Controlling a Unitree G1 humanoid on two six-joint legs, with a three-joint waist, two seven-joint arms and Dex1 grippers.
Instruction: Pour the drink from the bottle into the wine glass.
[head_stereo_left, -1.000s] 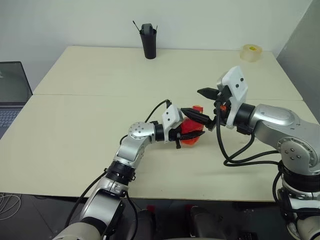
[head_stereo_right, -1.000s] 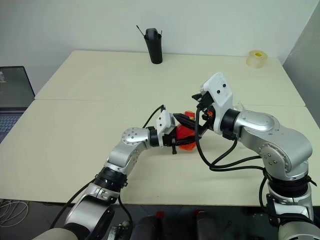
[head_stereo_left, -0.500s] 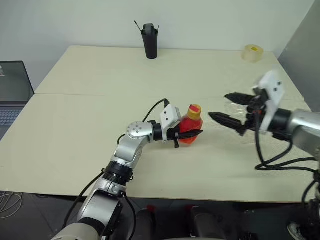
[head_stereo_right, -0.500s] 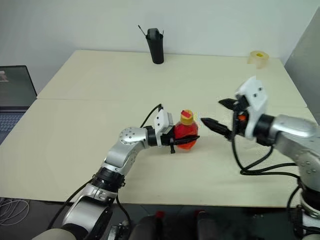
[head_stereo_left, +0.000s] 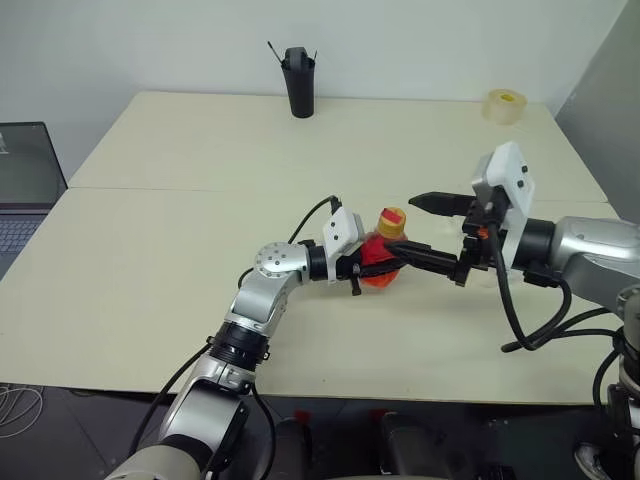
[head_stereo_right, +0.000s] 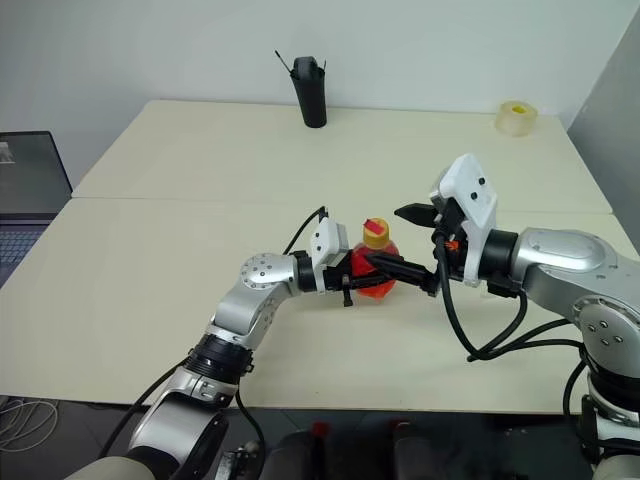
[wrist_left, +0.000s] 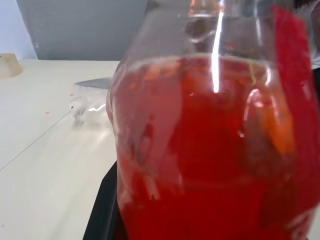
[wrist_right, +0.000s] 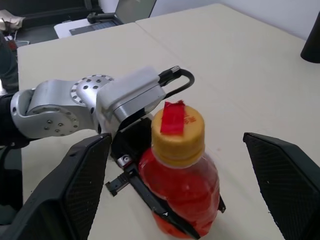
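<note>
Left fingers (head_stereo_right: 352, 283) are clamping the bottle (head_stereo_right: 375, 268); right fingers (head_stereo_right: 400, 240), spread wide, are risking knocking it (cap on).

Bottle (wrist_right: 182, 190): clear plastic, its contents (wrist_left: 200, 150) a translucent bright red-orange; cap (wrist_right: 178, 131) yellow, carrying a strip of red tape (wrist_right: 173, 116) across the top. Left gripper (head_stereo_left: 385, 268): black fingers, white housing, silver-grey arm joints. Right gripper (head_stereo_left: 425, 228): black fingers, white housing, with a small orange detail at the wrist; black cables trail from it. Table (head_stereo_left: 180, 150): plain pale cream, unpatterned. Cup (head_stereo_left: 297, 82) at the far edge: black. Tape roll (head_stereo_left: 503, 104): pale yellowish, translucent. Wall behind: off-white. Laptop (head_stereo_left: 25, 180): dark grey.
</note>
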